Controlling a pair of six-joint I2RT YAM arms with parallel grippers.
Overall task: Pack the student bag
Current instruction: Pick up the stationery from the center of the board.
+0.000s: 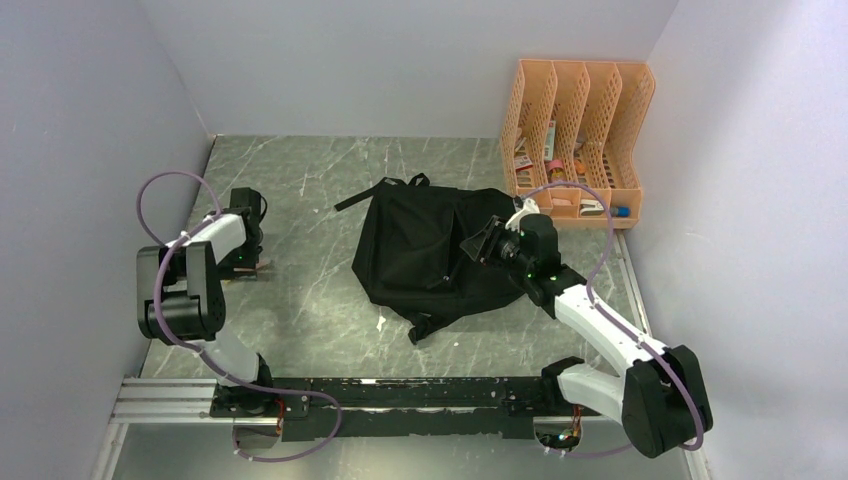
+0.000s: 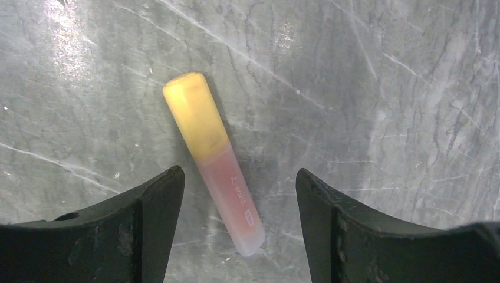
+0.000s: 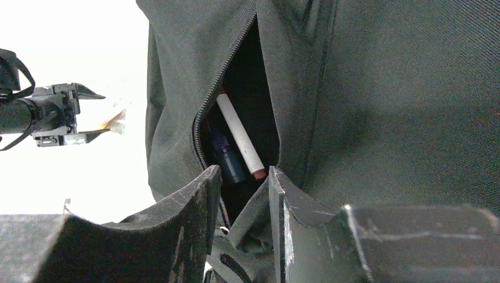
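Note:
The black student bag lies flat in the middle of the table. Its front pocket is unzipped and holds a white marker and a dark blue pen. My right gripper is partly open at the pocket's mouth. My left gripper is open, low over the table to the left of the bag. A highlighter with a yellow cap and pink body lies on the table between its fingers, untouched.
An orange slotted file organiser with several small items stands at the back right, just behind the bag. Grey walls close in the left, back and right. The left gripper also shows in the right wrist view.

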